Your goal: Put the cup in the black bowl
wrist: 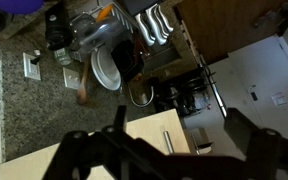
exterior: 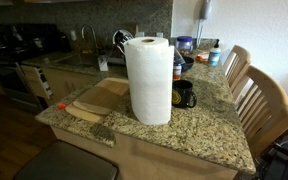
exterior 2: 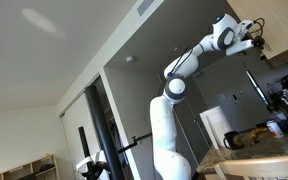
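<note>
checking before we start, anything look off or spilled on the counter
Nothing looks spilled or toppled. The paper towel roll stands upright in the middle of the counter, the black mug upright beside it. One oddity: the roll hides much of the counter behind it.

Speckled granite counter (exterior: 209, 125): paper towel roll (exterior: 148, 80) at centre, black mug (exterior: 184, 95) just right of it, wooden board (exterior: 96, 100) at left, pump bottle (exterior: 185, 46) toward upper right.

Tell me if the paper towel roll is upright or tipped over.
Upright: the paper towel roll stands on its end on the granite counter beside the black mug.
</note>
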`<state>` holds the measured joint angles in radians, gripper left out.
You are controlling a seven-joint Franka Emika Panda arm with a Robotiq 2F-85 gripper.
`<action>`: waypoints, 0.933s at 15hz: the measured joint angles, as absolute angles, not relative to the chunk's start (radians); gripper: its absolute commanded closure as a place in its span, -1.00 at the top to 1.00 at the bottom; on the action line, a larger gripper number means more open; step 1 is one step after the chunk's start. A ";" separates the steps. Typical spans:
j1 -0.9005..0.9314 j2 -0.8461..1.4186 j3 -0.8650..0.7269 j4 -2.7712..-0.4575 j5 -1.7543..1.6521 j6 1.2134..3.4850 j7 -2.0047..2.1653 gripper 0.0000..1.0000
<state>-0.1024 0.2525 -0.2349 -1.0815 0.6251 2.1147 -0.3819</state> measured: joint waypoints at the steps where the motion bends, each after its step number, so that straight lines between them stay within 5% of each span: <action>1: -0.110 0.233 -0.239 -1.119 0.632 2.115 -0.396 1.00; 14: -0.102 0.073 -0.354 -1.384 0.072 1.741 -0.328 1.00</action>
<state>-0.1022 0.0727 -0.3539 -1.3836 0.0721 1.7415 -0.3279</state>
